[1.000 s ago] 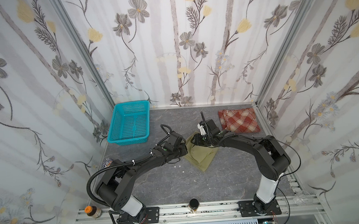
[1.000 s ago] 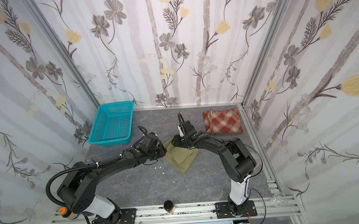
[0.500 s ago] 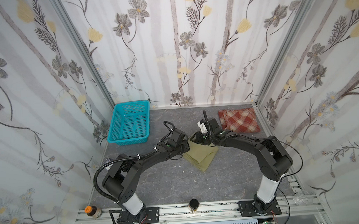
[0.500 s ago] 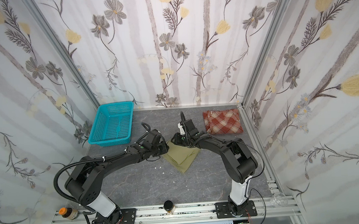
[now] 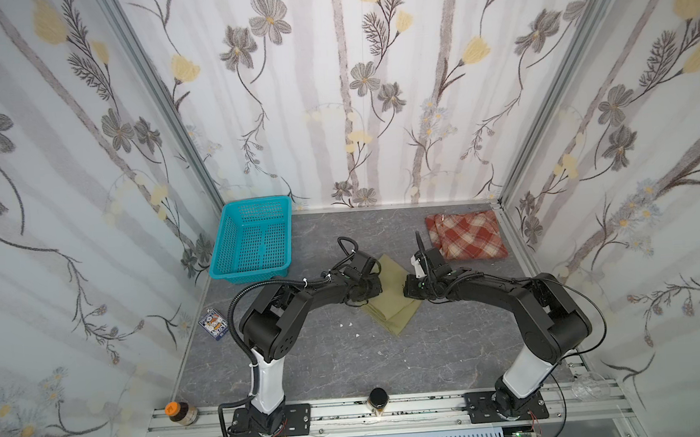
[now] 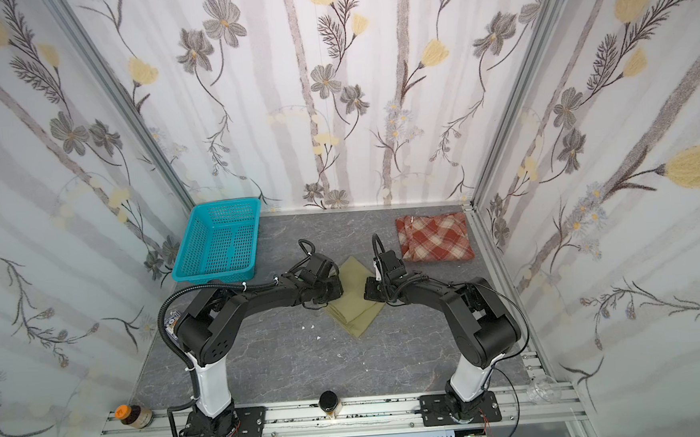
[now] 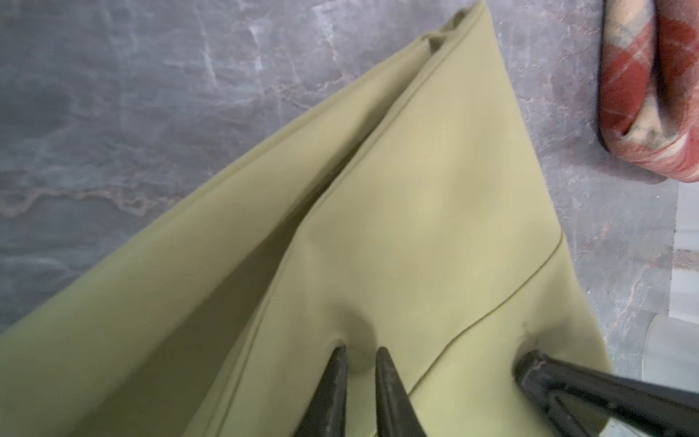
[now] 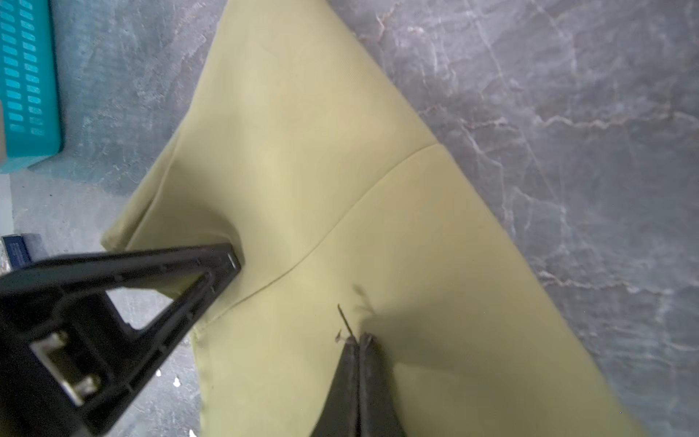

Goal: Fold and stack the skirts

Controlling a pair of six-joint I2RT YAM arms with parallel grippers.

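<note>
Two pinches on one cloth, so heads up.

In both top views the olive skirt (image 5: 390, 298) lies folded near the middle of the tabletop (image 5: 348, 361). The plaid skirt (image 5: 466, 235) sits folded in the far right corner, well apart from it. The basket (image 5: 251, 204) in the far left corner has nothing in it. Both arms meet over the olive skirt, but you can't read the jaws from up there.

Left wrist view: your left gripper (image 7: 359, 352) has its tips nearly together, with a small hump of olive cloth nipped between them. A layer gapes open right beside it, so I reckon you've only got the top ply. If so, a lift could peel the fold apart.

Right wrist view: the right gripper (image 8: 359, 338) is pressed fully together on a tiny pucker with a loose thread. That's a thin bite and likely to slip once the cloth takes weight. The two grips also sit close together, so the rest may sag and drag. Only a side of the basket shows here.
</note>
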